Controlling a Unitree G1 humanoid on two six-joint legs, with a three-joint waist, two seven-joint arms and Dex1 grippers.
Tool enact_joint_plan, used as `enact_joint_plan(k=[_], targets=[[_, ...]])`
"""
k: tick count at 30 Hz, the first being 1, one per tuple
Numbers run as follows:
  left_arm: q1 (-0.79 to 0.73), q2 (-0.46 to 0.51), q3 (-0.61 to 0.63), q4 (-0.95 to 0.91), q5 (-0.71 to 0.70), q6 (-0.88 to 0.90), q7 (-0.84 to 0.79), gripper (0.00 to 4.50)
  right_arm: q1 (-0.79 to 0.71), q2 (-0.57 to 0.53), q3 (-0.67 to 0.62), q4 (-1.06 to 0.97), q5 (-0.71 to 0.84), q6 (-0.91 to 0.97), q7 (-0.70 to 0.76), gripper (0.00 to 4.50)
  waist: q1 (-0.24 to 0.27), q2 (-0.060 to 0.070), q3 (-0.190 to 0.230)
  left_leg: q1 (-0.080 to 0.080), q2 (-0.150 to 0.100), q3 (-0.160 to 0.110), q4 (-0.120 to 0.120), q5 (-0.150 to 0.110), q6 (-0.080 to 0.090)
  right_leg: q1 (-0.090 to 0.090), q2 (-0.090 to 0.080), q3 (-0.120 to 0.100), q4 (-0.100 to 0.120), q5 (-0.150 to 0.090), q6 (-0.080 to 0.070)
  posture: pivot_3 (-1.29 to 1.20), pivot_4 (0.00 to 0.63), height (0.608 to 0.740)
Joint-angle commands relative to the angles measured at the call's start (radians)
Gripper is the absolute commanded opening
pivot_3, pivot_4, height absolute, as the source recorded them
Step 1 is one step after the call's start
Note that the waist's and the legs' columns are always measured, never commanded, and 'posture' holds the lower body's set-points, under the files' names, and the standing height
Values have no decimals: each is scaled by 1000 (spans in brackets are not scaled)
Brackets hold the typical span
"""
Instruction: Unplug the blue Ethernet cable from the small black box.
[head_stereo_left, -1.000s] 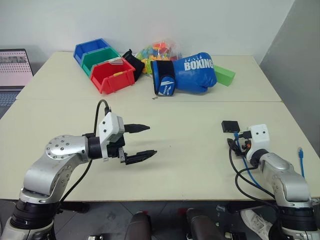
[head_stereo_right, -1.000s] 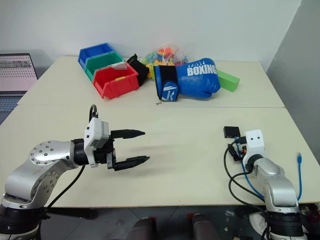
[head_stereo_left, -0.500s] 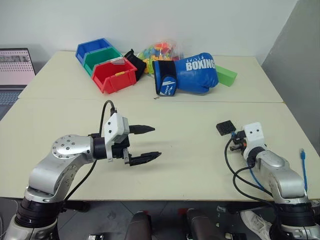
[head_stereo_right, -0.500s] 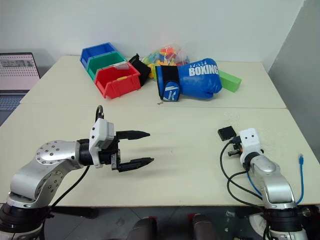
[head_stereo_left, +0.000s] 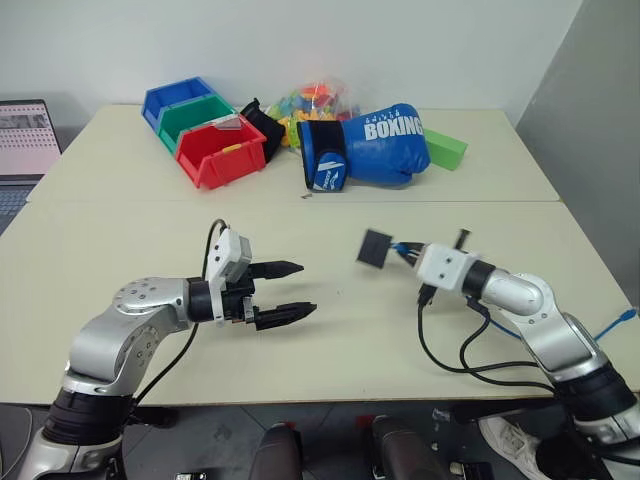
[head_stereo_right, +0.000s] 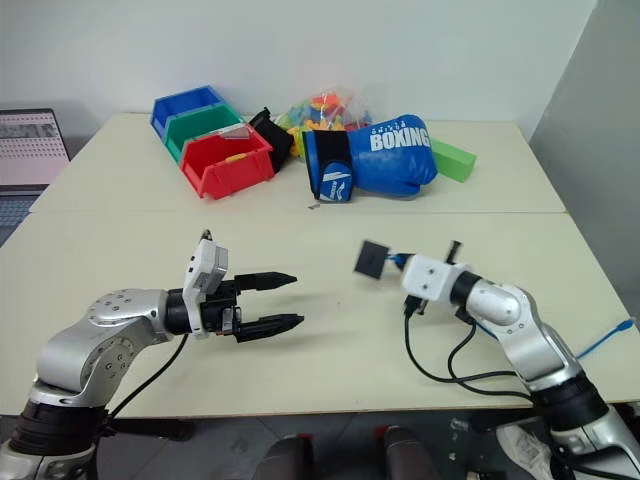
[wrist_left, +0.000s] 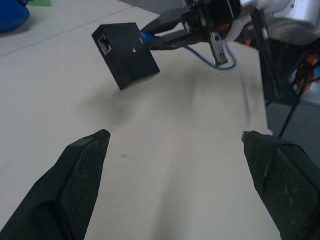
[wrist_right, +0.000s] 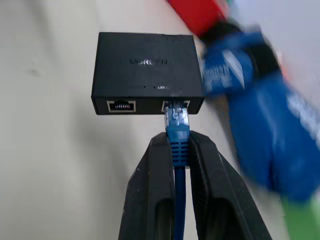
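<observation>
The small black box (head_stereo_left: 375, 248) hangs tilted above the middle of the table, off the surface. The blue Ethernet cable (wrist_right: 176, 120) is plugged into one of the box's two sockets. My right gripper (wrist_right: 179, 143) is shut on the cable just behind the plug and carries the box by it. From there the cable trails back along my right arm, and its far end (head_stereo_left: 620, 320) lies at the table's right edge. My left gripper (head_stereo_left: 306, 288) hovers open to the left of the box, pointing at it with a clear gap between. The left wrist view shows the box (wrist_left: 125, 55) ahead of the spread fingers (wrist_left: 85, 165).
At the back stand red (head_stereo_left: 222, 152), green (head_stereo_left: 195, 117) and blue (head_stereo_left: 172, 98) bins, a blue boxing glove (head_stereo_left: 365, 155), a bag of colourful toys (head_stereo_left: 315, 100) and a green block (head_stereo_left: 445, 149). A laptop (head_stereo_left: 25, 135) sits far left. Black arm cables (head_stereo_left: 460, 355) loop on the table under my right arm.
My right gripper shut on the cable and swung left and up, lifting the box off the table toward the middle. My left gripper stayed open and sank slightly.
</observation>
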Motion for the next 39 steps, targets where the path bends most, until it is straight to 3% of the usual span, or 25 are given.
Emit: enact_joint_plan(k=[1,9,21,39], targets=[[-54,-7,65,-7,-119,101,20,4500,-85,-2,19,44,-29,-207,47,134,3,0,0,0,0,0,0,0,0,0,0,0,0,0,0,0,150,740],[-63,-23,88,-28,-199,197,79,4500,-203,42,26,100,-30,-330,93,133,5,0,0,0,0,0,0,0,0,0,-1,0,1,3,-4,0,150,740],[-85,-77,82,-23,-219,221,156,4500,-204,102,16,62,-21,-301,115,131,10,0,0,1,0,-1,1,0,0,0,-1,1,1,3,-5,0,150,740],[-89,-69,76,11,-216,231,129,828,-180,116,19,40,-51,-291,111,131,12,0,0,0,0,-1,1,0,0,0,-1,1,1,3,-5,0,150,740]])
